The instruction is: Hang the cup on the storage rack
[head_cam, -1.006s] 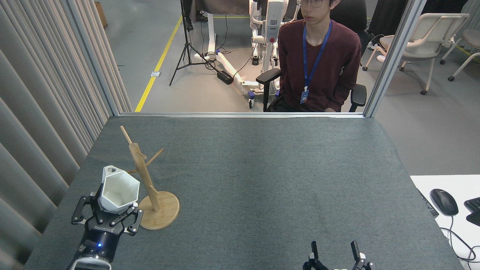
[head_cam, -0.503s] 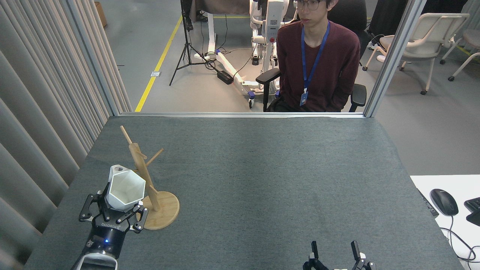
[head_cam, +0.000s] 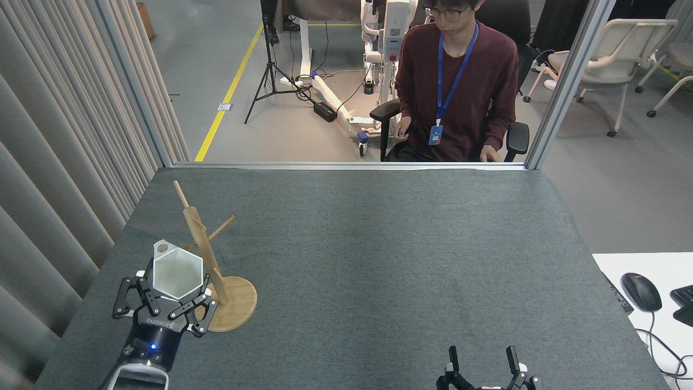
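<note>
The left hand is open around the cup at its lower body, mouth up, just left of the rack and close against its post. The handle loop sits at the far rim, near a short peg, though whether it has caught is hard to tell. Draw the open left gripper back from the cup. The right hand, released, idles over the bench.

The left arm rises from the bottom-left corner, its left gripper pointing up and away with fingers open around the cup, while the right gripper sits low at the bottom edge, two fingers upright and spread apart.
</note>
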Available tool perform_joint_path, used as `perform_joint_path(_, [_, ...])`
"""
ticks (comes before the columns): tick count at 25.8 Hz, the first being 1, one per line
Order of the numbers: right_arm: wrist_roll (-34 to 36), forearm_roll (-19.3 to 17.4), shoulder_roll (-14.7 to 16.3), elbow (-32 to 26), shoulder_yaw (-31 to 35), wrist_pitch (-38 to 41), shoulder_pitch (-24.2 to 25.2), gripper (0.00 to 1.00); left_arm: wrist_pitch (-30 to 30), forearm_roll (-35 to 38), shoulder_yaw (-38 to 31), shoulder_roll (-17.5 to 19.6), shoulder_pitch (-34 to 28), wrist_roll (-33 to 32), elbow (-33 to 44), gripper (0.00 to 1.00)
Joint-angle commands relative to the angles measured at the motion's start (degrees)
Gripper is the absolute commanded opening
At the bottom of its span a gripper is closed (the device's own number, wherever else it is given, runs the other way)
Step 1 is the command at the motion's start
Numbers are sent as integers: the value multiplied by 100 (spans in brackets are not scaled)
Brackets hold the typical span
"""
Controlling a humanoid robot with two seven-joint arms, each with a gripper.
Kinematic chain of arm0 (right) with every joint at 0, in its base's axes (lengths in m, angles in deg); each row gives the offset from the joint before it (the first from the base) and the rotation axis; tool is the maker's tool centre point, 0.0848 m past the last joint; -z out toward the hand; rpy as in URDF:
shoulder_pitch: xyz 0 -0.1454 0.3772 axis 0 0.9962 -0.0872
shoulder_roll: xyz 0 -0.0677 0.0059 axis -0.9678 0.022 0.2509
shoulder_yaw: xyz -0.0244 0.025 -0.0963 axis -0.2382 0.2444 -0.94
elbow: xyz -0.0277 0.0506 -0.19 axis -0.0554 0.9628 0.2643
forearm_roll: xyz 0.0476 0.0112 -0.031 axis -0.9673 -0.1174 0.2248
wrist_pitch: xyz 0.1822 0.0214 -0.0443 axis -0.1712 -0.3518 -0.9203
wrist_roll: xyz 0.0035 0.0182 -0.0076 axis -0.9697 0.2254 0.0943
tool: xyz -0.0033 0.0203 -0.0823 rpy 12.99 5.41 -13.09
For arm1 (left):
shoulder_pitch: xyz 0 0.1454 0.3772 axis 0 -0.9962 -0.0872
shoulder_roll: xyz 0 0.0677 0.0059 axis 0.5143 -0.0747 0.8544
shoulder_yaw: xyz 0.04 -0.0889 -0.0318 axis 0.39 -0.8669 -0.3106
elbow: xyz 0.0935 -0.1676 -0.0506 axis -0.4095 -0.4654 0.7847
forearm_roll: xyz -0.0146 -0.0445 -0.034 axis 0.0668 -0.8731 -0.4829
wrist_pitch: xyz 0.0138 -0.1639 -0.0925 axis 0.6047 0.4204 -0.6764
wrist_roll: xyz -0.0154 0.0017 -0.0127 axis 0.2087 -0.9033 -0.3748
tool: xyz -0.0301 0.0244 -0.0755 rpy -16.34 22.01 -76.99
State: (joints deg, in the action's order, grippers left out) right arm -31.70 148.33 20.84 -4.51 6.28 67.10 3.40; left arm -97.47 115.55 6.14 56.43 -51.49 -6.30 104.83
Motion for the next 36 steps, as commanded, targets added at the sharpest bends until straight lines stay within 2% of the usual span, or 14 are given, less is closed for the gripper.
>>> perform_joint_path(1, [14,0,-1,1,7,-8,-15,99,-16,-13,29,-6,0,5,56,100])
perform_joint_path(6, [14,0,-27,1,-2,-8,-33,99,-25,-13,29,11,-18,5,136,100])
perform_joint_path(12, [14,-9,-27,1,-2,-8,-33,99,-78,-188,29,38,-387,5,408,100])
perform_joint_path(26, [14,0,-36,1,-11,-8,-59,99,-122,-250,38,64,-563,5,628,100])
perform_joint_path(32, [14,-9,-36,1,-11,-8,-94,99,-333,-848,-533,161,-1073,5,1023,100])
perform_joint_path(36, [14,0,-36,1,-20,-8,-76,99,-720,-1709,-595,275,-1653,-4,1217,100])
